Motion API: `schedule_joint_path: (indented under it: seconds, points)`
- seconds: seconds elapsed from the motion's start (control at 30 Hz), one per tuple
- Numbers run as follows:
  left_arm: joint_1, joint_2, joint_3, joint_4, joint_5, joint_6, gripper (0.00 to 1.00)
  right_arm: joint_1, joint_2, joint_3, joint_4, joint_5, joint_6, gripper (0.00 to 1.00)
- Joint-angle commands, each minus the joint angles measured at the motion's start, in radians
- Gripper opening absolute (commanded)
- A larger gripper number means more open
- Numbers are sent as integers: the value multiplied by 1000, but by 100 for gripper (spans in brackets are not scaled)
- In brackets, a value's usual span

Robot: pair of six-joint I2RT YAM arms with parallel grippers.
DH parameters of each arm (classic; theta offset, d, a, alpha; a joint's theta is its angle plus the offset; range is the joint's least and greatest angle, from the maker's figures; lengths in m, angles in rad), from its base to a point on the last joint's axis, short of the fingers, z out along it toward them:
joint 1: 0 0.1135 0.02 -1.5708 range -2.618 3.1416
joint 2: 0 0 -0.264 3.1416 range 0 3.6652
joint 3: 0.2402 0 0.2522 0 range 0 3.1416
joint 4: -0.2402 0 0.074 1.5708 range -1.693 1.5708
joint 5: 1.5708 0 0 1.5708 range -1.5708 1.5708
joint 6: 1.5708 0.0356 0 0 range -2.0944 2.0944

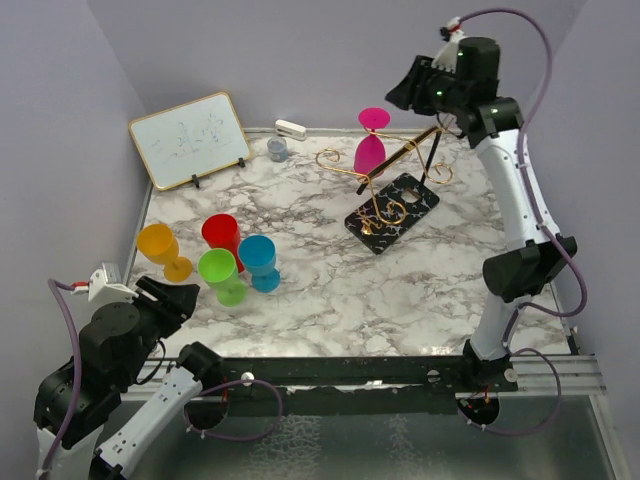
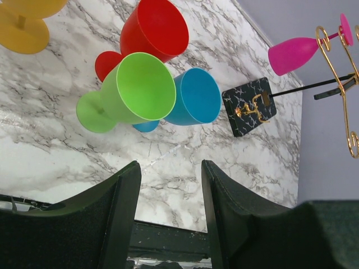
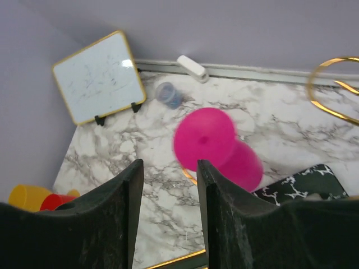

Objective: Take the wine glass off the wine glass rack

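A pink wine glass (image 1: 370, 150) hangs upside down on the gold wire rack (image 1: 400, 160), foot uppermost. The rack's black patterned base (image 1: 392, 212) rests at the back right of the marble table, and the rack seems to lean. My right gripper (image 1: 402, 95) is open and empty, hovering just right of and above the glass. In the right wrist view the blurred pink glass (image 3: 205, 137) lies just beyond the open right gripper (image 3: 168, 168). A gold arm (image 3: 331, 89) and the base (image 3: 297, 185) show at the right. My left gripper (image 2: 169, 168) is open and empty at the near left (image 1: 185, 295).
Orange (image 1: 160, 245), red (image 1: 222, 233), green (image 1: 218, 270) and blue (image 1: 258, 255) goblets stand at the left. A small whiteboard (image 1: 190, 138), a grey cup (image 1: 277, 149) and a white object (image 1: 290, 129) stand along the back wall.
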Motion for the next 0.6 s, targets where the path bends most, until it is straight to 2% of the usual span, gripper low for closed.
schedule_joint_path:
  seconds: [0.0,0.13,0.3,0.57]
  points:
    - [4,2,11,18,15,0,49,-158,27,-30,95,-307,155,43]
    - [4,11,7,28,14,4,49,-178,108,28,36,-315,128,45]
    - [2,21,-5,38,24,4,49,-181,101,-54,70,-256,136,47]
    - [4,23,-15,47,25,5,49,-187,120,-77,72,-216,133,48]
